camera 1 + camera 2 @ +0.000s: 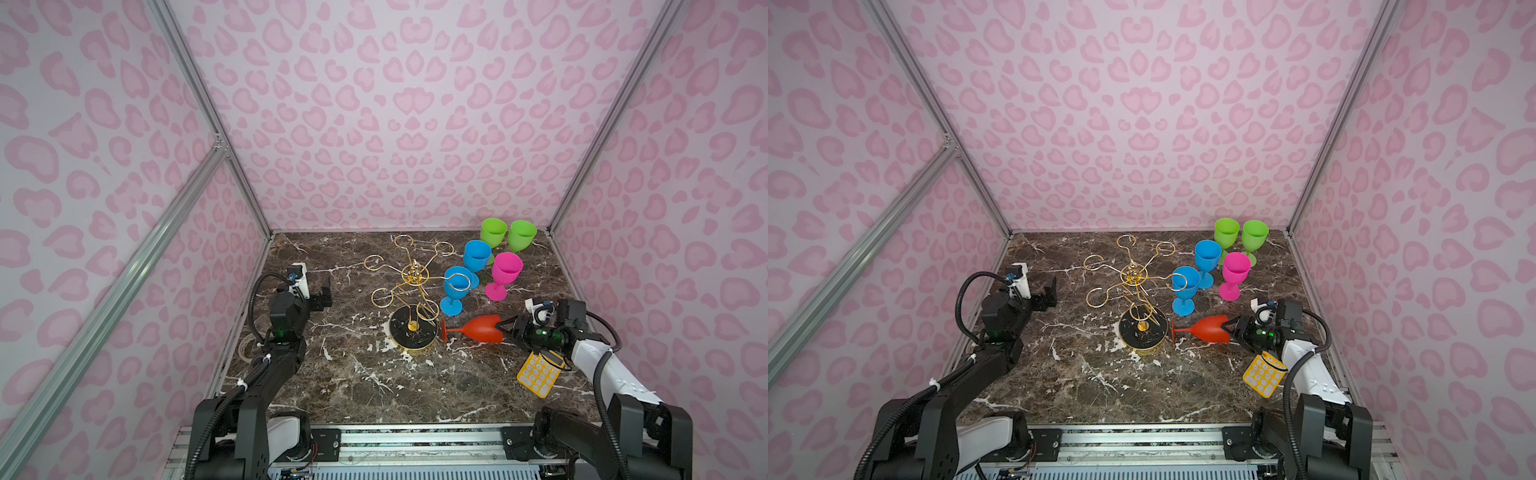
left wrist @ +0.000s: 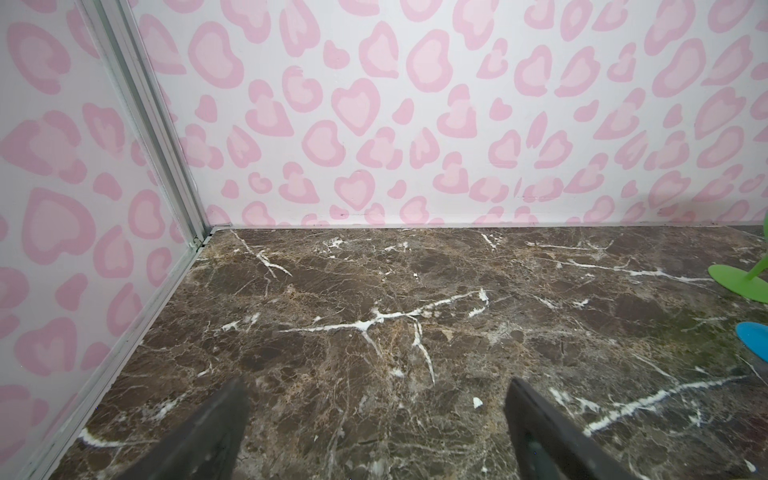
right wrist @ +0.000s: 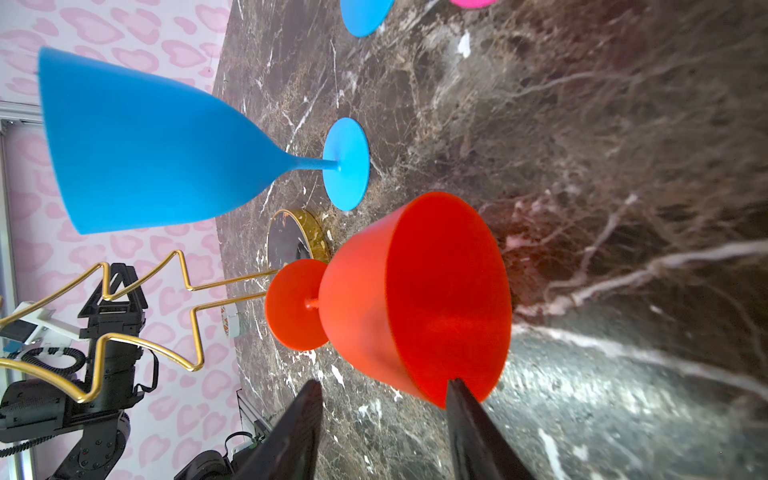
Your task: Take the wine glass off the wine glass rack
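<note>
The red wine glass (image 1: 478, 328) is off the gold wine glass rack (image 1: 415, 274) and tipped on its side, low at the marble bench (image 1: 374, 386). Its foot is just beside the rack's round black base. The right hand (image 1: 503, 330) sits at its rim, fingers part-way apart and not clamped. Behind stand 2 blue glasses (image 1: 477, 255), 1 pink glass (image 1: 506, 268) and 2 green glasses (image 1: 521, 235). The left hand (image 2: 376, 380) gapes wide over bare bench.

We're seeing an orange-red wine glass (image 1: 478, 329) at the black right gripper (image 1: 503, 331), a gold wine glass rack (image 1: 415, 273) with black base (image 1: 400, 332) past it, plus blue glasses (image 1: 477, 255), green glasses (image 1: 494, 232), a pink glass (image 1: 506, 269), brown white-veined marble (image 1: 374, 386).
</note>
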### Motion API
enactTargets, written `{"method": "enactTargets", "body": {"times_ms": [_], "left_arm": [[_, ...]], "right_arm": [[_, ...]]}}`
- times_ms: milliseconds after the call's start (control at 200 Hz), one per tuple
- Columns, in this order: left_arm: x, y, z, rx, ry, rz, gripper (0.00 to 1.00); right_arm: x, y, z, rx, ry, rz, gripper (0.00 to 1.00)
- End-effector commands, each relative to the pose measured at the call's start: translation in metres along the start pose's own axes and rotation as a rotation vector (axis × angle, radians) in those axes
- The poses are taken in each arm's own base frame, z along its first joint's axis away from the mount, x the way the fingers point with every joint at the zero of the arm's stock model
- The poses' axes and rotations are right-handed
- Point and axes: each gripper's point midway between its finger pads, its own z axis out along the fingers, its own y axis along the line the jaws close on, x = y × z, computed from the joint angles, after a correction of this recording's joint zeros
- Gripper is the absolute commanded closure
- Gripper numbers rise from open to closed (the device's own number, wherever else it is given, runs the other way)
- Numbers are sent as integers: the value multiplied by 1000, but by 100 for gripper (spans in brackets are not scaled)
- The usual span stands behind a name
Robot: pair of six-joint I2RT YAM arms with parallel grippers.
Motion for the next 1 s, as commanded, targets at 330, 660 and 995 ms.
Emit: {"method": "enactTargets", "body": {"times_ms": [330, 660, 995], "left_arm": [[1, 0, 0, 3, 7, 2, 3], [2, 2, -1, -10, 13, 3, 3], [4, 4, -1, -22, 16, 6, 3]], "right_arm": [[-28, -1, 6, 43, -61, -133, 45], [-11, 20, 39, 6, 36, -219, 57], [-11, 28, 30, 25, 35, -245, 93]]}}
